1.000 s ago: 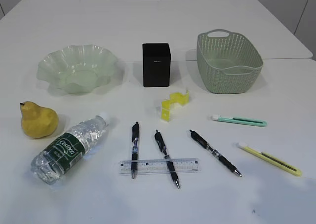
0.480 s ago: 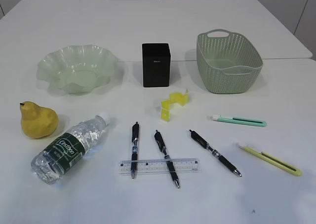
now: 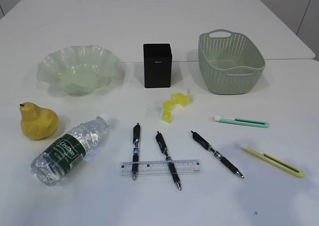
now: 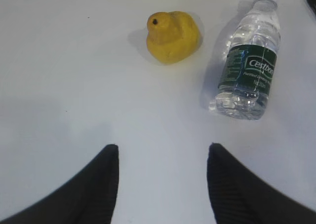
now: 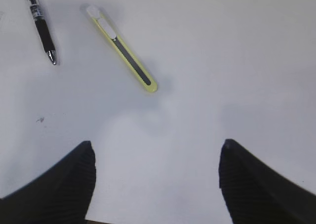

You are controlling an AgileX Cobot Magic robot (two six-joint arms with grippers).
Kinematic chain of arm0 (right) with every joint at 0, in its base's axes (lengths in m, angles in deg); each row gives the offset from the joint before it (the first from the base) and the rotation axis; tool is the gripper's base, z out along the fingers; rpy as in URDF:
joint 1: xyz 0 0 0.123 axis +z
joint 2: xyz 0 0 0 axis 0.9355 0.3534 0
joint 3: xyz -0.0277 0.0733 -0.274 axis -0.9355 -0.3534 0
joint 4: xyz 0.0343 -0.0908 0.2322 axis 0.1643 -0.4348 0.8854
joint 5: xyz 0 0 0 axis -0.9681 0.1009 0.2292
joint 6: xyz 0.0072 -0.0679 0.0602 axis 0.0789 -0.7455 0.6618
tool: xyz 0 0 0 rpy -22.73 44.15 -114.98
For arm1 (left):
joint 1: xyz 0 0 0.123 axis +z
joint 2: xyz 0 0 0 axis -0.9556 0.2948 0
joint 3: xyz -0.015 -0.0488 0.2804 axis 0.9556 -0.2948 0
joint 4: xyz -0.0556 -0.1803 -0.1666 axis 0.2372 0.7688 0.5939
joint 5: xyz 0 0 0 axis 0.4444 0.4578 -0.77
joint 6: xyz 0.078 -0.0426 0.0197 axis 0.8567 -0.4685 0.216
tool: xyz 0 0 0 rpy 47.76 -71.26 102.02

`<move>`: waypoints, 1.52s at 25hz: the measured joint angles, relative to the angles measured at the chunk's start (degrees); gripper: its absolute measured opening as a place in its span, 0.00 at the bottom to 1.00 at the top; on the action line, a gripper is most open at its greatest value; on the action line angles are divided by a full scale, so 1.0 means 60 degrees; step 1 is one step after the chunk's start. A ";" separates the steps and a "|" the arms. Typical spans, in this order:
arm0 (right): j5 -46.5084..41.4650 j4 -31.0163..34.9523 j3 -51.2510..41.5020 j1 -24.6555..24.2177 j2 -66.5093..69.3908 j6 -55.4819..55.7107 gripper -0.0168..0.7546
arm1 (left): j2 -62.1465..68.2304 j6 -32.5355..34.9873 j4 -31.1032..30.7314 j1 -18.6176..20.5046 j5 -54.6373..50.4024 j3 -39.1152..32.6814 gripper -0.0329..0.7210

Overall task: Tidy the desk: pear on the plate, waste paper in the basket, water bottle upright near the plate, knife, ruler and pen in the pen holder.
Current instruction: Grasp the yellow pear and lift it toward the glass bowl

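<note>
White desk (image 3: 279,91) fills the exterior view, and neither arm shows in it. Against the earlier frames you have moved nothing: every item lies where it lay, and only a faint shadow near the 5 o'clock edge has faded. So no part of the tidy-up is done yet.

The plate (image 3: 50,61) sits empty at 10 o'clock, the pen holder (image 3: 158,65) at 12 and the basket (image 3: 232,79) at 2. The pear (image 3: 39,121) stands at 9, with the water bottle (image 3: 70,150) lying on its side at 8. The waste paper (image 3: 176,105), a folded yellow strip, lies at centre. Three pens (image 3: 168,160) lie at 6, two of them crossing the ruler (image 3: 192,167). A teal knife (image 3: 241,121) lies at 3 and a yellow knife (image 3: 273,161) at 4.

From the left wrist, the left gripper (image 4: 163,152) stands moderately spread and empty above bare desk. The pear is at its 12 o'clock and the bottle at 1, both well apart from the fingers.

From the right wrist, the right gripper (image 5: 158,147) is spread wide and grips nothing. The yellow knife lies at its 11 o'clock, a pen tip farther out at 10.
</note>
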 joint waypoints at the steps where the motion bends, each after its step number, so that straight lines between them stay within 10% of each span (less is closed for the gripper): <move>1: -0.0054 0.0019 0.0037 0.0000 0.0079 0.0022 0.77 | 0.0176 0.0000 0.0000 0.0000 -0.0040 0.0105 0.58; 38: -0.1138 0.0098 0.2115 0.0000 0.1451 0.0876 0.77 | 0.6840 0.0000 0.0302 0.0000 -0.1981 0.5598 0.66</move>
